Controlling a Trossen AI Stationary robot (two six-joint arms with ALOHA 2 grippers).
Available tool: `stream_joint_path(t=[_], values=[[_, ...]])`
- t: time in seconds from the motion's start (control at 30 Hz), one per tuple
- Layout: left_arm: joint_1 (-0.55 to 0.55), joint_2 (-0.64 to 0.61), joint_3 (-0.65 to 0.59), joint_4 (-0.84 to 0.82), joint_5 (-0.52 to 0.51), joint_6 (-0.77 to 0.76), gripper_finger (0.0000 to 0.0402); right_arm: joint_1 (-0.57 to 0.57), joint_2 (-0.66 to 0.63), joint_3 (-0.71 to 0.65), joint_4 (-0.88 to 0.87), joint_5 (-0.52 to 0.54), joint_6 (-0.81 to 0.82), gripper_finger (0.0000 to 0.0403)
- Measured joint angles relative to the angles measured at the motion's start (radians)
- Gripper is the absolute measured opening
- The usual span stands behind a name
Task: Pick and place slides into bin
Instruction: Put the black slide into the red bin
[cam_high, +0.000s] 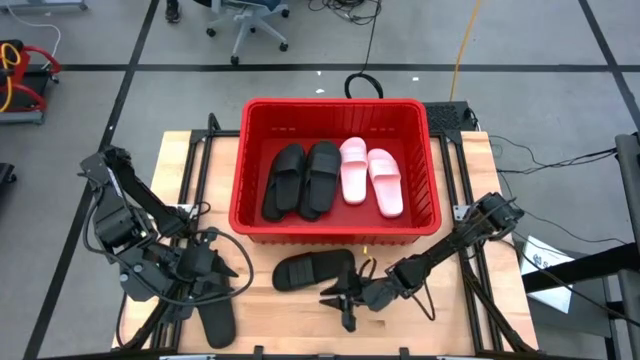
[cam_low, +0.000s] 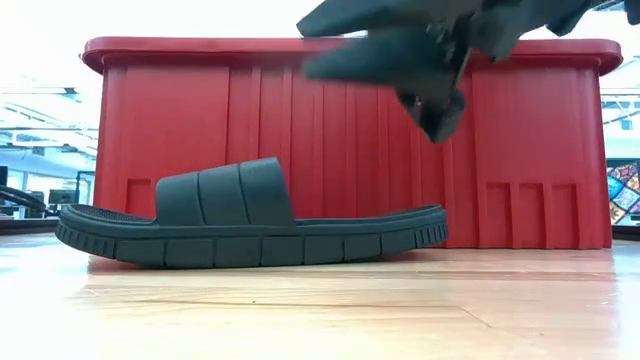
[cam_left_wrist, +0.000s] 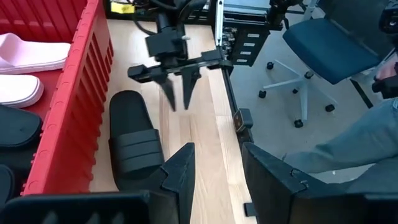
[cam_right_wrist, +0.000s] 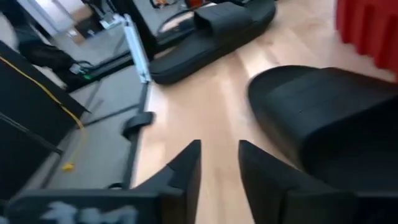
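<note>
While four slides already lie in the red bin (cam_high: 258, 108), two black (cam_high: 302, 178) and two pale pink (cam_high: 371, 174), two black ones are left on the wooden table (cam_high: 470, 190). One black slide (cam_high: 312, 270) lies sole-down just in front of the bin's near wall; the other (cam_high: 214, 322) sits at the table's front edge, near the left gripper (cam_high: 222, 268).

The right gripper (cam_high: 342, 303) hovers just beside the near slide's heel end, its fingers spread with nothing between them. The left gripper's fingers (cam_left_wrist: 183, 168) are likewise apart and empty.

The slide looks like moulded foam or soft rubber: matte, one piece, with a wide ribbed strap (cam_low: 225, 190) arching over a flat footbed and a notched, treaded sole edge. It should be light and somewhat flexible, so it will probably droop if taken by one end. The matte skin ought to give the pads decent friction. Best hold, in my judgement, is across the strap, or pinching the sole edge beside it, close to the balance point. From the right wrist view the slide fills the right side of the frame, though how close the fingers are to it is hard to judge.

The bin has ribbed, slotted plastic walls and a rolled rim, tall enough that a lifted slide must clear it.
</note>
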Motion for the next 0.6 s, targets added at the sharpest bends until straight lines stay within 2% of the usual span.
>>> stream_joint_path(t=[0.1, 0.23, 0.6], values=[[0.0, 0.0, 0.0, 0.0, 0.0, 0.0, 0.0129, -0.022, 0.0, 0.0, -0.02, 0.001, -0.04, 0.0127], [0.0, 0.0, 0.0, 0.0, 0.0, 0.0, 0.0129, -0.046, 0.0, 0.0, -0.023, -0.002, -0.04, 0.0147], [0.0, 0.0, 0.0, 0.005, 0.0, -0.003, 0.0129, -0.06, 0.066, 0.0, -0.021, -0.003, -0.03, 0.0143]])
